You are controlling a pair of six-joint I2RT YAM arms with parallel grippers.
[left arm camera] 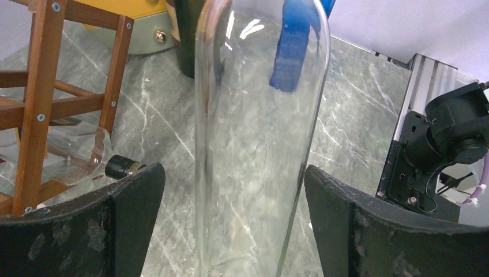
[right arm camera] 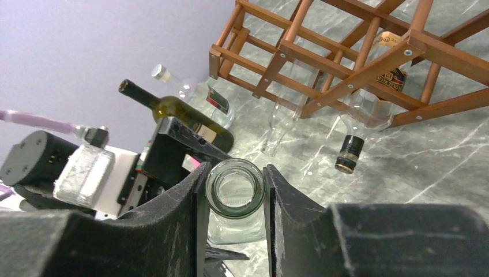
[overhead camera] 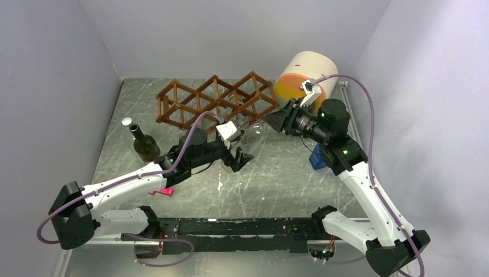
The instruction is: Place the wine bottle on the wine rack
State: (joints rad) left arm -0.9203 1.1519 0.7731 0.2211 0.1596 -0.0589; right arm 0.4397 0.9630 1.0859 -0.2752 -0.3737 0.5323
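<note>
Bottle: clear wine bottle (overhead camera: 254, 134), mid-frame in the top view, just below the wine rack (overhead camera: 214, 101).
Right gripper (right arm camera: 235, 180): clamped on the neck, just under the open mouth.
Left gripper (left arm camera: 233, 193): spread wide around the body, with a gap on both sides.
Handling: probably light, rigid, slick and breakable; best held at the neck or body.
Views: only the right wrist shows the mouth.

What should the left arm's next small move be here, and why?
Probably close the left gripper on the clear bottle. Its jaws stand open on either side of the body without touching it, while the right gripper is shut on the neck, so the bottle is held for the left gripper to take hold too.
</note>
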